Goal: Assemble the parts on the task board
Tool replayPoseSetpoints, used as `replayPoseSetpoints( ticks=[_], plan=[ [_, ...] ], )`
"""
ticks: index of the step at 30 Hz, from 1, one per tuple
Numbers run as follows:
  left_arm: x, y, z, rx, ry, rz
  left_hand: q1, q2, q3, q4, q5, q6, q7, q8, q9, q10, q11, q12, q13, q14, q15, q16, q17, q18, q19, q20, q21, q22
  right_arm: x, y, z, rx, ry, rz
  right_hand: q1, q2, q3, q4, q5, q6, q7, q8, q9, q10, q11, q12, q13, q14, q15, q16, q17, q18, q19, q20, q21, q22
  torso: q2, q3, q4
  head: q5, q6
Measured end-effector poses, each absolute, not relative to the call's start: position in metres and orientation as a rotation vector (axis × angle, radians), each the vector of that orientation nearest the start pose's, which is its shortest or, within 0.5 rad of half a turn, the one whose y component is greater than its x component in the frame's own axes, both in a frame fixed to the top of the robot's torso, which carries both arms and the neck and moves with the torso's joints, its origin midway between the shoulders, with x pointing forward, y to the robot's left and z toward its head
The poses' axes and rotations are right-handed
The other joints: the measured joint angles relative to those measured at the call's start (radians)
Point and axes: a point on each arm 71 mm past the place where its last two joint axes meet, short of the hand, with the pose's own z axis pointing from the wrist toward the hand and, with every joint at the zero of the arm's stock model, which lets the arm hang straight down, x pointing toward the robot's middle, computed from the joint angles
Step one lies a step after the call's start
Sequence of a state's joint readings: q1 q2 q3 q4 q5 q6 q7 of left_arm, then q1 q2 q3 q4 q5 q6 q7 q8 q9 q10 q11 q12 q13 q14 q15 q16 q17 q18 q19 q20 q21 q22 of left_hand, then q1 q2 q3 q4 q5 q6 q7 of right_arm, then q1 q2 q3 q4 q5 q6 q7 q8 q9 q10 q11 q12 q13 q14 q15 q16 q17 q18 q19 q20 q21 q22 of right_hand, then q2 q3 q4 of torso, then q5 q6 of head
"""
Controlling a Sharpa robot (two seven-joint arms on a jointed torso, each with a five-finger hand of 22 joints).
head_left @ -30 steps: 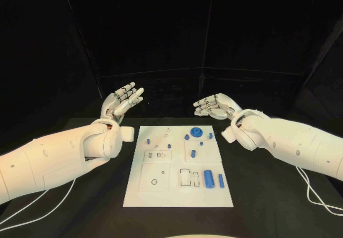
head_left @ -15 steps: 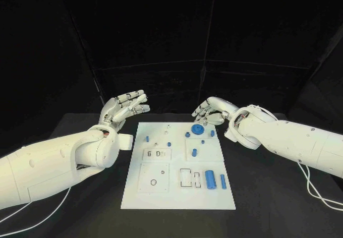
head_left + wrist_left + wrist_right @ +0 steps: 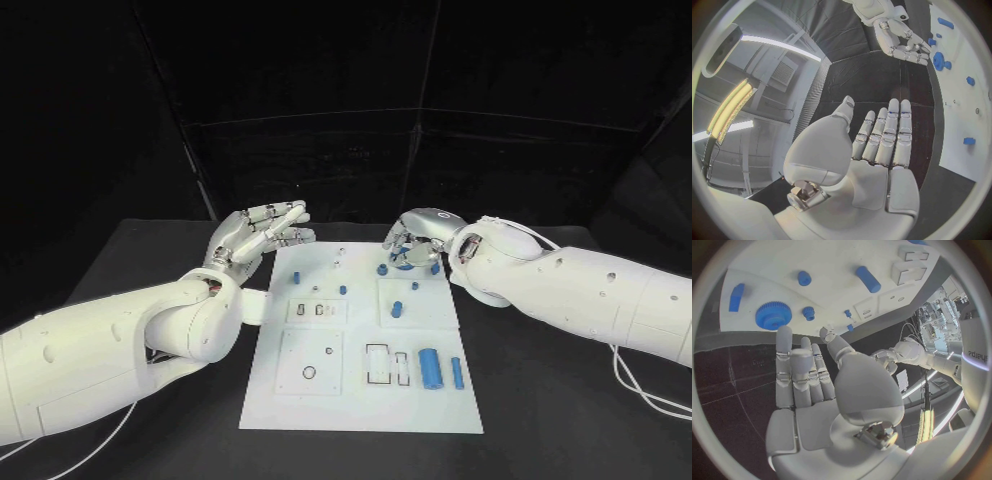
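Hovering right robot hand (image 3: 414, 243) over blue gear (image 3: 772, 315) at task board (image 3: 361, 405) far edge — fingers apart, empty | left robot hand (image 3: 260, 232) open, off-board | parts (image 3: 430, 364) lie loose — assembly barely begun

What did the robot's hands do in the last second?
The right robot hand came in over the far edge of the task board, above the blue gear, holding nothing. The left robot hand drifted slightly toward the board, fingers apart. The blue parts stayed put.
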State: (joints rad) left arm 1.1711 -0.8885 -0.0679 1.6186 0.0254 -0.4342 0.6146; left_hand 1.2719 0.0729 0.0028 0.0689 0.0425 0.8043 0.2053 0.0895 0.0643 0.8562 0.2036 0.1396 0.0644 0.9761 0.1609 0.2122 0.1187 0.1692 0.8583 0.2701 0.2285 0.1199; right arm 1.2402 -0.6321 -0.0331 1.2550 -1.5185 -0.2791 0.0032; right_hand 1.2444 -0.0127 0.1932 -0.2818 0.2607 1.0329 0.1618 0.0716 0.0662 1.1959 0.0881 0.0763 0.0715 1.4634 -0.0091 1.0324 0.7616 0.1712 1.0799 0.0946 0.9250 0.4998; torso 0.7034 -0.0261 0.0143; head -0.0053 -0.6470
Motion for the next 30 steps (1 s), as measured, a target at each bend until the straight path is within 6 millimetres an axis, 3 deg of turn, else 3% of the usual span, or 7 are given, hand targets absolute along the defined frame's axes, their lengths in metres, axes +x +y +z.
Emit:
replayPoseSetpoints(
  ticks=[11,30],
  plan=[
    [0.459,0.206,-0.179,-1.057,1.241,-1.606,0.0,0.0,-0.008,0.003,0.0,0.0,0.0,-0.003,0.0,0.0,0.0,0.0,-0.001,0.0,0.0,0.0,-0.002,0.0,0.012,-0.004,0.001,0.0,0.539,-0.154,-0.173,-0.341,1.627,0.578,0.0,0.0,0.005,0.005,-0.003,-0.02,-0.002,0.0,0.0,-0.028,0.003,0.011,0.0,0.004,0.004,0.136,0.148,0.0,-0.004,0.004,0.047,0.027,0.026,-0.0055,-0.002,0.001,0.002],
    [0.456,0.202,-0.178,-1.069,1.248,-1.634,0.0,0.0,-0.008,0.003,0.0,0.0,0.0,-0.003,0.0,0.0,0.0,0.0,-0.001,0.0,0.0,0.0,-0.002,0.0,0.015,-0.001,0.001,0.0,0.544,-0.143,-0.179,-0.376,1.701,0.539,-0.01,0.01,0.015,0.015,-0.011,-0.027,-0.002,0.0,0.0,-0.035,0.003,0.031,0.001,0.004,0.004,0.235,0.266,0.0,0.003,0.011,0.098,0.072,0.036,-0.0079,-0.0021,0.007,0.003]
  ],
)
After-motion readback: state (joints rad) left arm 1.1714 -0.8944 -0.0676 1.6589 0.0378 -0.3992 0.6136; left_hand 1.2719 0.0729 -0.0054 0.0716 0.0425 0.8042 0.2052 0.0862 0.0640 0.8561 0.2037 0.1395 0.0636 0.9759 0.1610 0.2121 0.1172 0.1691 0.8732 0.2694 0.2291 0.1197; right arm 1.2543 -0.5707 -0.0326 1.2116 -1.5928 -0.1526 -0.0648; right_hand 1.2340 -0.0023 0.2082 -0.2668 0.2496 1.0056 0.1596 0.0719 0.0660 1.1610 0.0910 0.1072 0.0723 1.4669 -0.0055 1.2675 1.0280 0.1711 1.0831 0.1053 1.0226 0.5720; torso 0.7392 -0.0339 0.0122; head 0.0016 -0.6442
